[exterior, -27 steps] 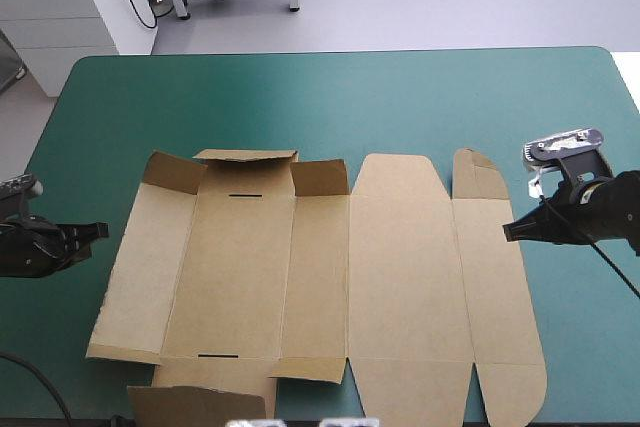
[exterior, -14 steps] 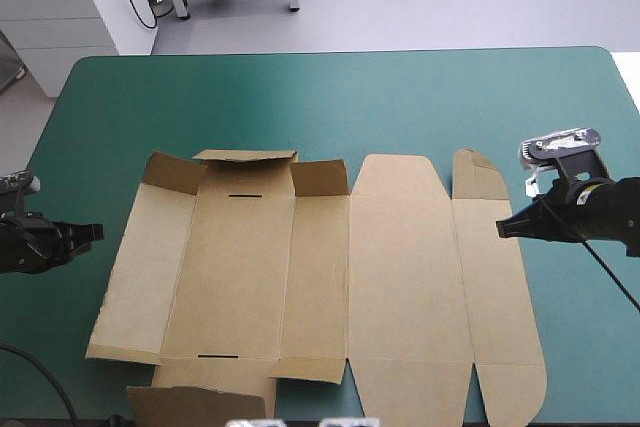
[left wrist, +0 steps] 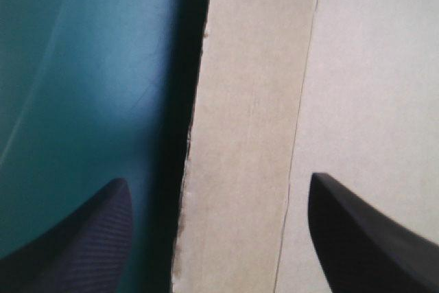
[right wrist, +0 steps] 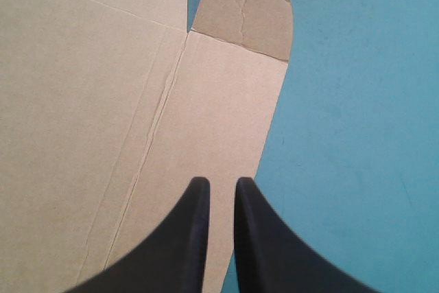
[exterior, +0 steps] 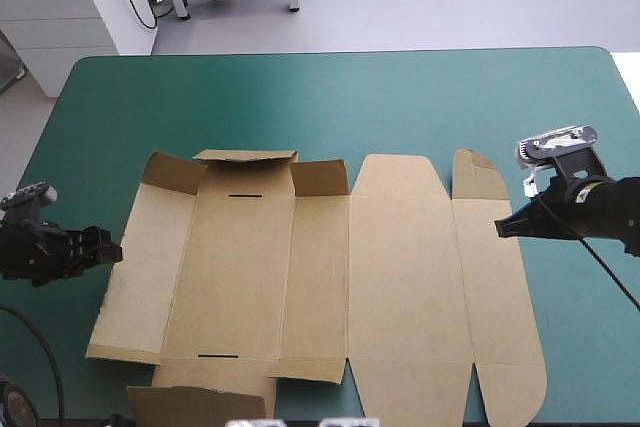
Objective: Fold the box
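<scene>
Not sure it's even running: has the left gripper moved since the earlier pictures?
Yes. The left gripper has shifted toward the left edge of the box, and slightly toward the near edge of the table.

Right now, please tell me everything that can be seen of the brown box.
The box is one cut sheet of brown board, creased into long panels, lying almost flat on the teal-green cover. On its left half three far flaps stand tilted up, and two slots are cut in one panel. The right half lies flat, with rounded tabs. The left gripper, open, straddles its left edge; the right gripper, shut, hangs over its right edge. Whether either touches it, I cannot tell.
</scene>
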Controlling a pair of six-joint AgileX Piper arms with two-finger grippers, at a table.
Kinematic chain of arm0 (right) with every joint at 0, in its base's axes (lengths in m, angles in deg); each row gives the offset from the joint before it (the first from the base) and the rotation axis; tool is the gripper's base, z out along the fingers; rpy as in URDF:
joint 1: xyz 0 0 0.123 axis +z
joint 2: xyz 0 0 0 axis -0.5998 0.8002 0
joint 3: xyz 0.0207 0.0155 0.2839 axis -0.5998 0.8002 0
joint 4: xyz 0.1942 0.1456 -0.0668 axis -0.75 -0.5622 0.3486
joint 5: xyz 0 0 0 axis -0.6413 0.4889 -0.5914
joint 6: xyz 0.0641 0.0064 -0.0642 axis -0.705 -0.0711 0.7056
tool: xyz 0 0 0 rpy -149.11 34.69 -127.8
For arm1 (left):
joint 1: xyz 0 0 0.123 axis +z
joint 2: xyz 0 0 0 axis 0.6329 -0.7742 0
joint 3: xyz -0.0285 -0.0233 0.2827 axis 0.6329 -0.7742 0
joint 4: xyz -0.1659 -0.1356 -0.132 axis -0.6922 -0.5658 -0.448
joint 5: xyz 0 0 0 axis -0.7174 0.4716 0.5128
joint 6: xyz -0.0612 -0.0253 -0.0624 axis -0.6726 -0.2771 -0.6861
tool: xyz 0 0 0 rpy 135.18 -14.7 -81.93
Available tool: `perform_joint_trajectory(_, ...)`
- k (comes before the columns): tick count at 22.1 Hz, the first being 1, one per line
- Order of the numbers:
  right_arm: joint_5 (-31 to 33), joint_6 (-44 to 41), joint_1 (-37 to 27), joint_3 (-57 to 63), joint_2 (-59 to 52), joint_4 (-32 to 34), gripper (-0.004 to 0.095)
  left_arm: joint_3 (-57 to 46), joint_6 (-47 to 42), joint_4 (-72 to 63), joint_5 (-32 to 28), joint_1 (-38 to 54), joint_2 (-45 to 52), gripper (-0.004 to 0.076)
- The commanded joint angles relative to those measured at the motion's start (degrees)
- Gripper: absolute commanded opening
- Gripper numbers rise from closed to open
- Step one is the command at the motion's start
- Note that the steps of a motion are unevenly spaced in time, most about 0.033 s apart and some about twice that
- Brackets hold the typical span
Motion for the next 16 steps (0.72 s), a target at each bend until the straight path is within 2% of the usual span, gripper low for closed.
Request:
perform_joint_trajectory(1, -2.4, 0.7, -0.4, -1.4, -1.0, -0.2, 0.0111, -2.2, 3.7, -2.9, 0.3, 0.1, -2.1, 0.0512)
perform_joint_trajectory(8, -2.3, 1.2, -0.4, -1.4, -1.0, -0.2, 0.0091, -6.3, 9.8, -8.8, 1.6, 0.1, -7.6, 0.0512)
perform_joint_trajectory(16, -2.2, 1.2, -0.4, -1.4, -1.0, -0.2, 0.0091, -6.3, 10.7, -10.2, 4.4, -3.8, -10.1, 0.0512)
